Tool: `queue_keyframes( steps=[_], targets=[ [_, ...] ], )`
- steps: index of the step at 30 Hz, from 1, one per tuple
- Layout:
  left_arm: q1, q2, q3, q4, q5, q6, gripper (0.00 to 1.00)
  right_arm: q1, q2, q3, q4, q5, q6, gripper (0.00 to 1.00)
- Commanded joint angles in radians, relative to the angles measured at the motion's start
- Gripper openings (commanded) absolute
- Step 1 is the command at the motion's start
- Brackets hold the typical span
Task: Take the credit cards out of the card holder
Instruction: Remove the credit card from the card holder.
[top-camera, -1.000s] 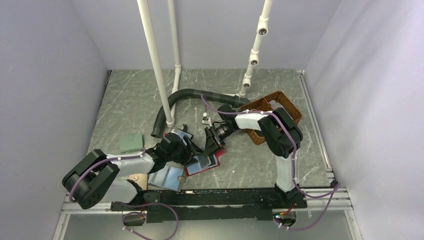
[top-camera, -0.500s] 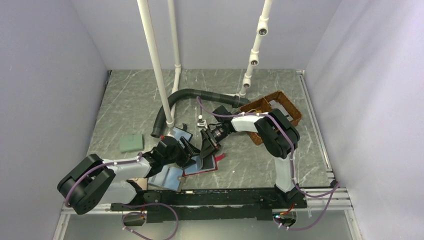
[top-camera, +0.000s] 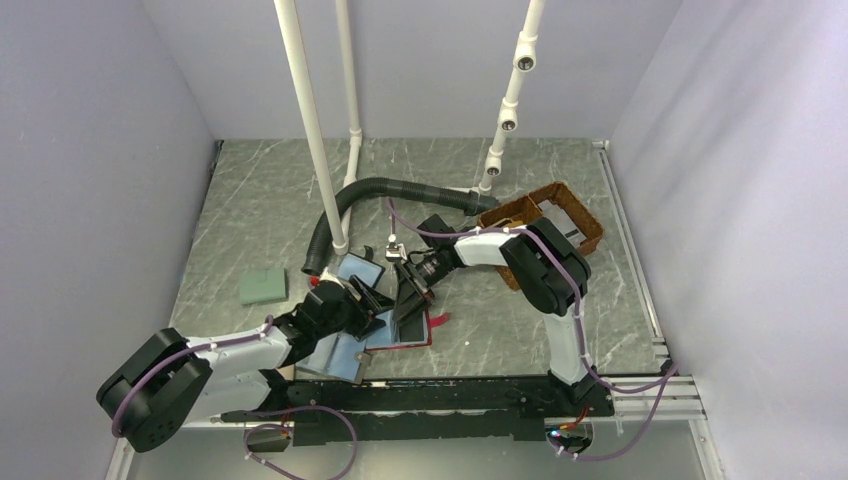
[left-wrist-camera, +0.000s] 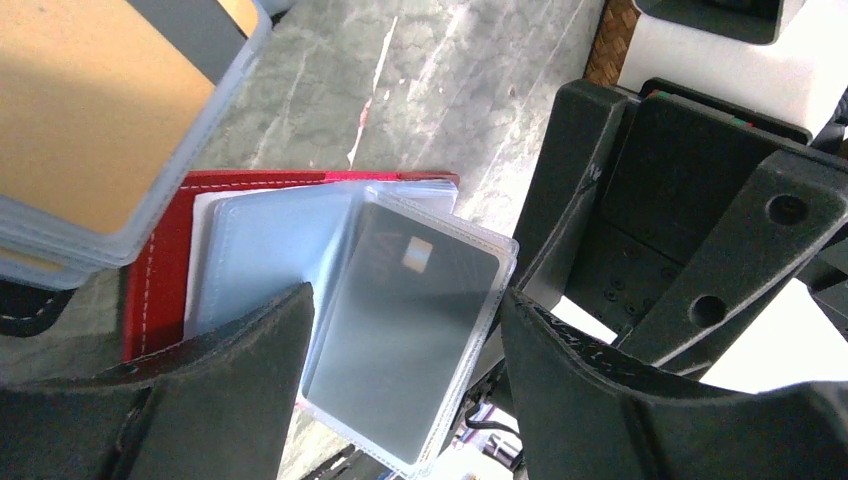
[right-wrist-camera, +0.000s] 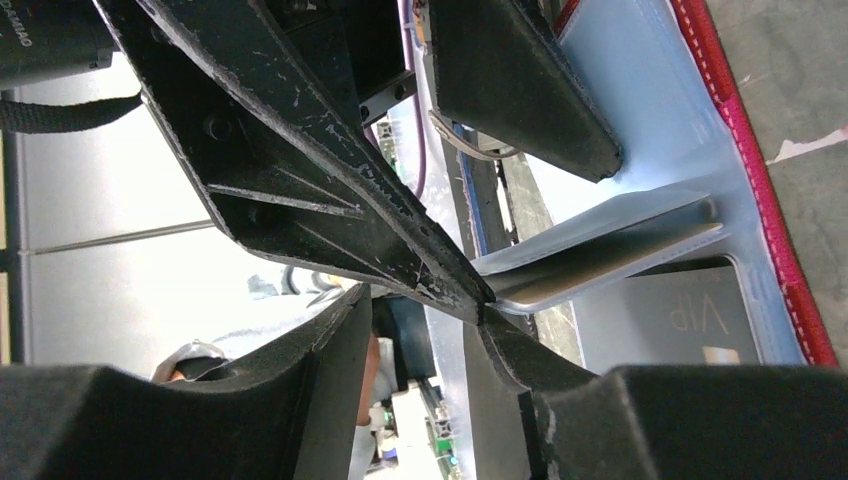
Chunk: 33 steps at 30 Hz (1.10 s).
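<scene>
Card holder (top-camera: 410, 345): red, lying open on the worktop (top-camera: 260, 200) near its front edge, about 6 o'clock of centre; clear sleeves (left-wrist-camera: 260, 240) fan up from it.
Credit card (left-wrist-camera: 410, 330): dark grey, inside one raised sleeve, between both hands.
Left hand (left-wrist-camera: 405, 300): fingers apart, straddling that sleeve; one finger (left-wrist-camera: 230, 390) over the holder's leaves.
Right hand (right-wrist-camera: 425, 305): fingers apart, the sleeve's corner touching one fingertip (right-wrist-camera: 495, 335).
Basket (top-camera: 545, 225): 2 o'clock of the holder, well apart.
Blue-and-tan case (left-wrist-camera: 90, 130): 11 o'clock of the holder, just beside it.

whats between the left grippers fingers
The left wrist view shows a clear sleeve of the card holder, grey card inside, between the left gripper fingers.
</scene>
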Motion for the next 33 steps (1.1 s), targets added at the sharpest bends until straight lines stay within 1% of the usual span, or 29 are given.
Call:
queue_keyframes(
  steps=[1,3,7,9,13,16,18,22,24,26,28,29,30,33],
  targets=[
    [-0.002,-0.009,-0.009,0.041,-0.020,-0.007,0.74,0.006,0.036,0.060,0.016,-0.042,0.020,0.41],
    [-0.002,-0.002,-0.007,0.042,-0.013,-0.006,0.74,0.010,0.049,0.078,-0.007,-0.034,0.004,0.42],
    [-0.002,0.008,-0.013,0.045,-0.012,-0.016,0.73,0.010,0.053,0.063,0.027,-0.039,0.035,0.42],
    [-0.002,0.006,-0.018,0.043,-0.015,-0.024,0.71,0.012,0.055,0.069,0.018,-0.038,0.029,0.42],
    [-0.002,-0.009,-0.019,0.011,-0.021,-0.029,0.68,0.010,0.049,0.074,-0.007,-0.022,-0.002,0.42],
    [-0.001,-0.029,-0.019,-0.023,-0.030,-0.032,0.66,0.008,0.032,0.075,-0.061,0.027,-0.063,0.42],
    [-0.001,-0.045,-0.019,-0.048,-0.036,-0.036,0.63,0.001,0.015,0.076,-0.104,0.086,-0.112,0.42],
    [-0.001,-0.081,-0.018,-0.113,-0.052,-0.046,0.52,-0.021,-0.023,0.066,-0.182,0.182,-0.206,0.43],
    [-0.001,-0.089,-0.017,-0.130,-0.054,-0.044,0.42,-0.027,-0.048,0.062,-0.213,0.233,-0.256,0.43],
    [-0.001,-0.086,-0.013,-0.144,-0.050,-0.037,0.35,-0.031,-0.074,0.063,-0.254,0.285,-0.332,0.43],
    [0.000,-0.071,-0.003,-0.155,-0.041,-0.025,0.28,-0.039,-0.105,0.049,-0.249,0.304,-0.342,0.44],
    [0.001,-0.061,0.002,-0.162,-0.034,-0.019,0.26,-0.044,-0.118,0.045,-0.249,0.309,-0.342,0.44],
    [0.001,-0.050,0.009,-0.166,-0.029,-0.013,0.26,-0.045,-0.128,0.043,-0.249,0.311,-0.367,0.45],
    [0.002,-0.013,0.020,-0.149,-0.010,0.002,0.25,-0.045,-0.135,0.043,-0.253,0.296,-0.376,0.45]
  ],
)
